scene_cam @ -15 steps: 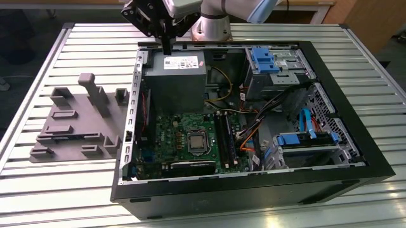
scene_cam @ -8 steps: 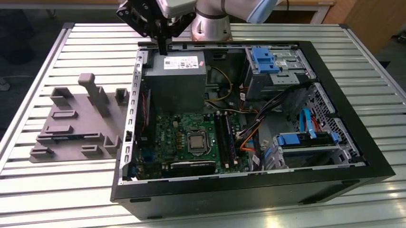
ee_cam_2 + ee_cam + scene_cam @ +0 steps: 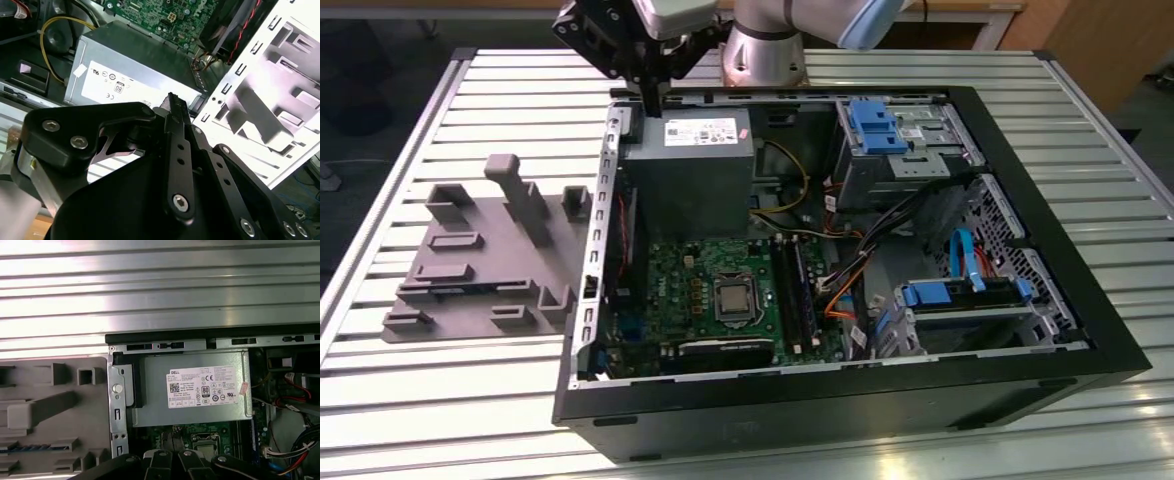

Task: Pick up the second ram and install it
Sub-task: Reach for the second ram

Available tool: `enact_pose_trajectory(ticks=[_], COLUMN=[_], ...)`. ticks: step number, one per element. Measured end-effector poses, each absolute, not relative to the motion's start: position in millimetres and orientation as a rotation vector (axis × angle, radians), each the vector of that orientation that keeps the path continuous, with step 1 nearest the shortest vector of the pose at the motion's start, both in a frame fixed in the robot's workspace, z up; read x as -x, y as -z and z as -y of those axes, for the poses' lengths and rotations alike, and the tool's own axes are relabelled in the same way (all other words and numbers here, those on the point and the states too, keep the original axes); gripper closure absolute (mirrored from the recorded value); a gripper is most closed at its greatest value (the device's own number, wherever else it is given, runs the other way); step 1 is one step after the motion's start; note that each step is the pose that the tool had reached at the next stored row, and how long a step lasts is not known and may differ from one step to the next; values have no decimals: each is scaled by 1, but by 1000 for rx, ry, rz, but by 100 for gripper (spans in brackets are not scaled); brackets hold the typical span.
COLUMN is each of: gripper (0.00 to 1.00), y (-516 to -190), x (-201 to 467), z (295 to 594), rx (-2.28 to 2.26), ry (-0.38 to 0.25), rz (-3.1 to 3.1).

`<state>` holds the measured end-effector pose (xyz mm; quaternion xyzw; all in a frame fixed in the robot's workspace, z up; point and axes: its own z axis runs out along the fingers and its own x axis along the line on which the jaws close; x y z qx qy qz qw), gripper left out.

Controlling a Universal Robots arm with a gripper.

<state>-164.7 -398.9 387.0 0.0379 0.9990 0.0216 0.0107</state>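
My gripper [image 3: 647, 100] hangs over the back corner of the open PC case [image 3: 1067, 300], on the exterior view's left, just above the grey power supply [image 3: 687, 170]. Its black fingers [image 3: 172, 107] look pressed together with nothing between them. In the first wrist view a thin blue-green strip [image 3: 35, 447], seemingly the second ram, lies in a slot of the grey holder [image 3: 45, 410] beside the case, apart from the gripper [image 3: 172, 457]. The green motherboard [image 3: 720, 290] with its long black slots [image 3: 797, 290] lies deeper in the case.
The grey holder [image 3: 480, 260] with upright posts stands on the slatted metal table [image 3: 454, 120] at the exterior view's left. Blue drive brackets [image 3: 874, 125], orange and blue cables [image 3: 847, 295] and a metal drive cage [image 3: 961, 300] crowd the case's other side.
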Motion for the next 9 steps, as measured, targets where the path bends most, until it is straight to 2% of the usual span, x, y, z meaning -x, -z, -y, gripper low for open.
enact_pose_trajectory(ticks=[9], gripper=[87], y=[-386], x=[170], z=[399], rx=[-118], ry=[-67], rz=[-3119])
